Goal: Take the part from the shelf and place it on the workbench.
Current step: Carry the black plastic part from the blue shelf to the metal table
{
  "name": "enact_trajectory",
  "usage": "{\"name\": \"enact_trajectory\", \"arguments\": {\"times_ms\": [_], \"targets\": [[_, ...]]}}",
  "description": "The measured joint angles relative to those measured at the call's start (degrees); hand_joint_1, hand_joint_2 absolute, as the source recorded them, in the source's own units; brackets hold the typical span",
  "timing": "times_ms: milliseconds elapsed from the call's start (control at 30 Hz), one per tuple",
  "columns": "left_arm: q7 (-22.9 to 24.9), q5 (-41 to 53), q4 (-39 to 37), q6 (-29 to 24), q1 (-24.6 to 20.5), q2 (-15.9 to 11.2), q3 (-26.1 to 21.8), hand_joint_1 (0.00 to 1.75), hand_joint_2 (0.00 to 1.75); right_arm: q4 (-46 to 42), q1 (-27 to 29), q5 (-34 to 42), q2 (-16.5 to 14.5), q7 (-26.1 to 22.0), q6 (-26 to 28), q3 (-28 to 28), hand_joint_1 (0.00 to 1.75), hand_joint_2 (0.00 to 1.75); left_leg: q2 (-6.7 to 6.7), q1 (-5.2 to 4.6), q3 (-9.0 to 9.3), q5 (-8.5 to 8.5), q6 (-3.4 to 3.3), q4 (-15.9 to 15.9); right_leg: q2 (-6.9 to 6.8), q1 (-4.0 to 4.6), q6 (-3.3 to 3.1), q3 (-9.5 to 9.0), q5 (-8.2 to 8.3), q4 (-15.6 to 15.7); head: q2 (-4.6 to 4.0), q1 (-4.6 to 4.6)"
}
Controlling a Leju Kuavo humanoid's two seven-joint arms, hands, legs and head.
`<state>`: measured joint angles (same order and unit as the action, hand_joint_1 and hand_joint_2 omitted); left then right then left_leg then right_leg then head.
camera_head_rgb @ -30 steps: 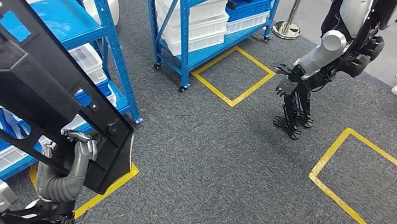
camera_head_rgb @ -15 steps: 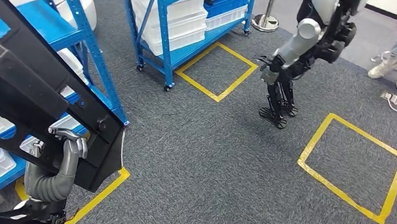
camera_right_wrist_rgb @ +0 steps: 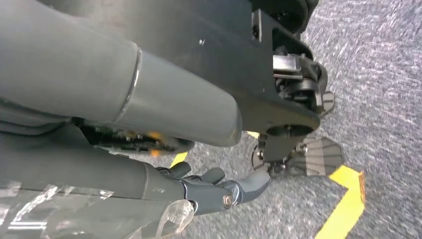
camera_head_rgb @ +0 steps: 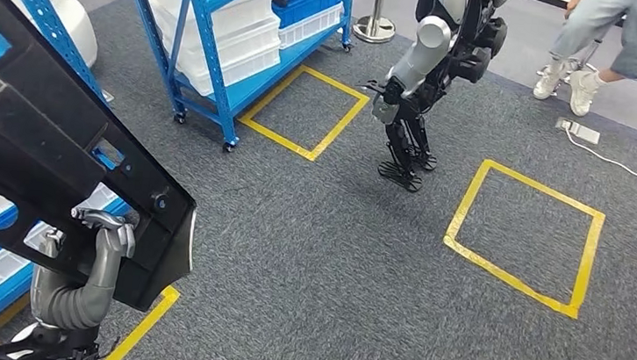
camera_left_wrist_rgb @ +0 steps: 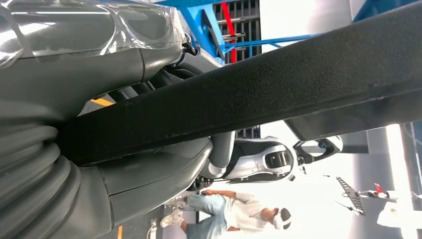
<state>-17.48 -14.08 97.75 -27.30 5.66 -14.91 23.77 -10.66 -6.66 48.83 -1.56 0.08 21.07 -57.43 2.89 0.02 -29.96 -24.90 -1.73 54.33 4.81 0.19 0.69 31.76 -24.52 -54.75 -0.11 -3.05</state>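
A Leju Kuavo humanoid carries a large black moulded-plastic frame part [camera_head_rgb: 53, 154] off the blue steel shelf [camera_head_rgb: 2, 229], the carrying step of the job, by the look of it. The part fills the head view from 9 to 7 o'clock, tilted, clear of the shelf's tiers. The left hand [camera_head_rgb: 107, 228] grips it from beneath near the lower corner, fingers [camera_head_rgb: 120, 231] clamped over a bar of the frame; the left wrist view shows that bar [camera_left_wrist_rgb: 249, 94] running across the grey thumb. The right hand [camera_right_wrist_rgb: 219, 191] hangs by the robot's leg with nothing in it, fingers loosely curled and slightly apart.

No worktop is in sight, so the next move likely calls for turning and walking to find one, keeping the wide frame clear of the shelf uprights and of whoever stands ahead.

The floor is grey carpet tile [camera_head_rgb: 332, 278] marked with yellow tape squares, one [camera_head_rgb: 522, 230] at 3 o'clock, another [camera_head_rgb: 304, 108] at 12. A second blue shelf [camera_head_rgb: 224, 30] holding white plastic bins stands at 11 o'clock. A second humanoid robot [camera_head_rgb: 422, 75] stands at 12 to 1 o'clock, and a person in denim shorts and white trainers [camera_head_rgb: 628, 42] at 1 o'clock; a chrome stanchion base [camera_head_rgb: 374, 28] stands between the second shelf and that humanoid.
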Motion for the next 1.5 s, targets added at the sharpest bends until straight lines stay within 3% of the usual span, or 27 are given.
{"name": "enact_trajectory", "arguments": {"times_ms": [67, 133, 233, 267, 300, 333, 367, 433, 467, 500, 567, 633, 733, 767, 800, 833, 933, 1000, 1067, 1133, 1167, 1233, 1300, 1333, 1367, 1433, 1500], "targets": [[0.0, -0.1, 0.0, 0.0, 0.1, 0.0, -0.2, 1.75, 1.75, 0.0, 0.1, 0.1, 0.0, -0.1, 0.1, 0.0, 0.0, 0.0, -0.85, -0.04, -0.05, 0.31, -0.39, -0.2, 0.29, -0.14, 0.51, 0.29, 0.01, -0.1, 0.0, 0.02], [0.0, -0.3, 0.2, 0.0, 0.3, 0.0, -0.3, 1.75, 1.75, 0.0, 0.1, 0.1, 0.0, -0.2, 0.2, 0.0, 0.0, 0.0, -1.75, 0.09, 0.04, 0.63, -1.04, -0.6, -1.28, -0.13, 1.06, 1.33, -1.73, -2.5, 0.0, 0.18], [0.0, -0.4, 0.3, 0.1, 1.0, -0.1, -0.6, 1.75, 1.75, 0.0, 0.0, 0.2, 0.0, -0.2, 0.3, 0.0, 0.0, 0.0, -3.36, 0.02, 0.02, 0.67, -1.55, -0.7, -3.66, -0.1, 1.75, 6.16, -7.54, -13.6, 0.0, 0.33], [0.0, -0.5, 0.3, 0.1, 1.2, -0.1, -0.6, 1.75, 1.75, 0.0, 0.0, 0.2, 0.0, -0.2, 0.5, 0.0, 0.0, 0.0, -3.91, -0.01, 0.0, 0.65, -1.57, -0.6, -3.79, -0.12, 1.89, 7.41, -8.53, -16.6, 0.0, 0.33], [0.0, -0.5, 0.3, 0.1, 1.4, -0.1, -0.7, 1.75, 1.75, 0.0, -0.1, 0.2, 0.0, -0.2, 0.9, 0.0, 0.0, 0.0, -4.45, -0.02, -0.01, 0.63, -1.56, -0.6, -3.85, -0.16, 1.99, 7.7, -8.44, -17.5, 0.0, 0.33], [0.0, -0.4, 0.3, 0.2, 1.5, -0.1, -0.9, 1.75, 1.75, 0.0, 0.0, 0.2, 0.0, -0.2, 1.5, 0.0, 0.0, 0.0, -4.95, -0.01, 0.01, 0.6, -1.54, -0.6, -4.01, -0.22, 2.02, 6.77, -7.28, -15.9, 0.0, 0.34], [0.0, -0.4, 0.3, 0.2, 1.7, -0.1, -1.1, 1.75, 1.75, 0.0, 0.0, 0.2, 0.0, -0.1, 2.2, 0.0, 0.0, 0.0, -5.4, -0.01, 0.06, 0.55, -1.46, -0.6, -4.48, -0.29, 2.0, 4.76, -5.42, -12.2, 0.01, 0.34], [0.0, -0.2, 0.4, 0.2, 1.7, -0.1, -1.5, 1.75, 1.75, 0.0, 0.0, 0.1, -0.1, 0.0, 3.0, 0.0, 0.0, 0.0, -6.12, -0.28, 0.14, 0.37, -1.16, -0.5, -6.62, -0.23, 1.79, 0.38, -2.44, -3.7, 0.01, 0.35], [0.0, -0.1, 0.5, 0.2, 1.8, -0.2, -1.6, 1.75, 1.75, 0.0, 0.0, 0.1, -0.2, 0.1, 3.2, 0.0, 0.0, 0.0, -6.44, -0.46, 0.14, 0.29, -0.95, -0.4, -7.36, -0.14, 1.55, -0.81, -1.78, -1.2, 0.01, 0.33], [0.0, 0.0, 0.6, 0.3, 1.8, -0.3, -1.7, 1.75, 1.75, 0.0, 0.1, 0.0, -0.3, 0.2, 3.2, 0.0, 0.0, 0.0, -6.79, -0.63, 0.13, 0.22, -0.71, -0.4, -7.64, 0.01, 1.28, -1.17, -1.68, -0.1, 0.0, 0.31], [0.2, 0.2, 0.8, 0.3, 1.7, -0.4, -1.8, 1.75, 1.75, 0.0, 0.1, 0.1, -0.4, 0.3, 3.2, 0.0, 0.0, 0.0, -7.42, -0.58, 0.15, 0.04, -0.14, -0.3, -6.58, 0.09, 0.6, -1.01, -1.43, 0.0, 0.01, 0.26], [0.4, 0.3, 1.0, 0.4, 1.7, -0.4, -1.9, 1.75, 1.75, 0.0, 0.1, 0.2, -0.6, 0.4, 3.2, 0.0, 0.0, 0.0, -6.23, -0.26, -0.5, -1.48, 0.52, 1.7, -5.69, -0.07, -0.01, -0.99, -1.13, 0.2, 0.01, 0.13], [0.6, 0.5, 1.1, 0.3, 1.7, -0.4, -1.9, 1.75, 1.75, 0.0, 0.1, 0.3, -0.6, 0.7, 3.2, 0.0, 0.0, 0.0, -3.77, 0.02, -5.41, -7.07, 1.19, 12.9, -4.38, -0.18, -0.55, -0.91, -0.91, 0.2, 0.0, -0.09], [0.6, 0.5, 1.1, 0.3, 1.8, -0.4, -1.9, 1.75, 1.75, 0.0, 0.1, 0.3, -0.6, 0.8, 3.2, 0.0, 0.0, 0.0, -3.6, 0.04, -7.14, -8.27, 1.27, 16.5, -3.82, -0.15, -0.6, -0.89, -0.89, 0.2, 0.0, -0.11], [0.6, 0.5, 1.1, 0.3, 1.8, -0.4, -1.9, 1.75, 1.75, 0.0, 0.1, 0.3, -0.6, 0.9, 3.2, 0.0, 0.0, 0.0, -3.53, 0.05, -8.0, -8.37, 1.27, 18.1, -3.24, -0.12, -0.62, -0.91, -0.88, 0.2, 0.0, -0.11], [0.6, 0.6, 1.1, 0.2, 1.8, -0.4, -1.9, 1.75, 1.75, 0.0, 0.1, 0.3, -0.6, 1.0, 3.2, 0.0, 0.0, 0.0, -3.47, 0.06, -7.7, -7.34, 1.2, 17.3, -2.63, -0.12, -0.62, -0.97, -0.87, 0.2, 0.0, -0.12], [0.6, 0.6, 1.2, 0.1, 1.7, -0.4, -1.9, 1.75, 1.75, 0.0, 0.1, 0.3, -0.7, 1.1, 3.2, 0.0, 0.0, 0.0, -1.57, 0.19, -2.16, -1.3, 0.8, 5.0, -0.84, -0.08, -0.5, -1.17, -0.88, 0.1, 0.01, -0.13], [0.7, 0.6, 1.2, 0.0, 1.7, -0.4, -1.8, 1.75, 1.75, 0.0, 0.0, 0.3, -0.7, 1.1, 3.2, 0.0, 0.0, 0.0, -0.27, 0.2, -0.28, 0.21, 0.6, 0.3, 0.06, 0.03, -0.17, -0.91, -0.85, 0.0, 0.01, -0.1], [0.7, 0.6, 1.3, 0.0, 1.6, -0.4, -1.8, 1.75, 1.75, 0.0, 0.1, 0.5, -0.7, 1.1, 3.2, 0.0, 0.0, 0.0, -0.73, 0.1, -0.32, 0.28, 0.19, 0.0, 0.78, -0.03, 0.4, -0.62, -0.77, 0.1, 0.01, -0.07], [0.7, 0.6, 1.5, -0.1, 1.5, -0.4, -1.7, 1.75, 1.75, 0.0, 0.2, 0.5, -0.6, 1.1, 3.2, 0.0, 0.0, 0.0, -1.56, 0.16, -0.21, 0.56, -0.55, -0.4, -0.26, -0.06, 0.94, 0.03, -1.85, -1.4, 0.01, 0.01], [0.7, 0.6, 1.6, -0.1, 1.6, -0.4, -1.7, 1.75, 1.75, 0.0, 0.2, 0.6, -0.6, 1.1, 3.2, 0.0, 0.0, 0.0, -2.05, 0.24, -0.15, 0.67, -0.92, -0.6, -1.31, 0.01, 1.17, 1.02, -3.29, -3.7, 0.01, 0.09], [0.6, 0.6, 1.7, -0.2, 1.7, -0.4, -1.7, 1.75, 1.75, 0.0, 0.1, 0.6, -0.6, 1.0, 3.2, 0.0, 0.0, 0.0, -3.02, 0.19, -0.13, 0.64, -1.3, -0.6, -3.24, 0.07, 1.51, 4.41, -7.26, -11.4, 0.01, 0.25], [0.7, 0.7, 1.8, -0.3, 1.8, -0.4, -1.7, 1.75, 1.75, 0.0, 0.1, 0.6, -0.6, 0.9, 3.2, 0.0, 0.0, 0.0, -4.06, 0.15, -0.12, 0.58, -1.34, -0.6, -3.73, 0.01, 1.76, 7.13, -9.2, -17.3, 0.0, 0.26], [0.7, 0.7, 1.8, -0.3, 1.8, -0.4, -1.7, 1.75, 1.75, 0.0, 0.1, 0.7, -0.5, 0.8, 3.2, 0.0, 0.0, 0.0, -4.57, 0.17, -0.09, 0.53, -1.32, -0.6, -3.88, -0.07, 1.85, 7.01, -8.52, -17.2, 0.0, 0.27], [0.7, 0.7, 1.8, -0.3, 1.8, -0.4, -1.7, 1.75, 1.75, 0.0, 0.1, 0.8, -0.5, 0.7, 3.2, 0.0, 0.0, 0.0, -5.03, 0.19, -0.02, 0.46, -1.25, -0.5, -4.18, -0.18, 1.91, 5.72, -6.85, -14.6, 0.01, 0.27], [0.7, 0.8, 1.8, -0.3, 1.7, -0.4, -1.7, 1.75, 1.75, 0.0, 0.1, 1.0, -0.4, 0.5, 3.2, 0.0, 0.0, 0.0, -5.83, 0.1, 0.21, 0.22, -0.95, -0.5, -5.82, -0.25, 1.99, 1.34, -3.03, -5.8, 0.01, 0.28], [0.7, 1.0, 1.8, -0.2, 1.6, -0.4, -1.6, 1.75, 1.75, 0.0, 0.1, 1.0, -0.4, 0.3, 3.2, 0.0, 0.0, 0.0, -6.5, -0.17, 0.31, 0.0, -0.47, -0.3, -6.93, -0.09, 1.6, -1.02, -1.44, -0.6, 0.01, 0.21]]}}
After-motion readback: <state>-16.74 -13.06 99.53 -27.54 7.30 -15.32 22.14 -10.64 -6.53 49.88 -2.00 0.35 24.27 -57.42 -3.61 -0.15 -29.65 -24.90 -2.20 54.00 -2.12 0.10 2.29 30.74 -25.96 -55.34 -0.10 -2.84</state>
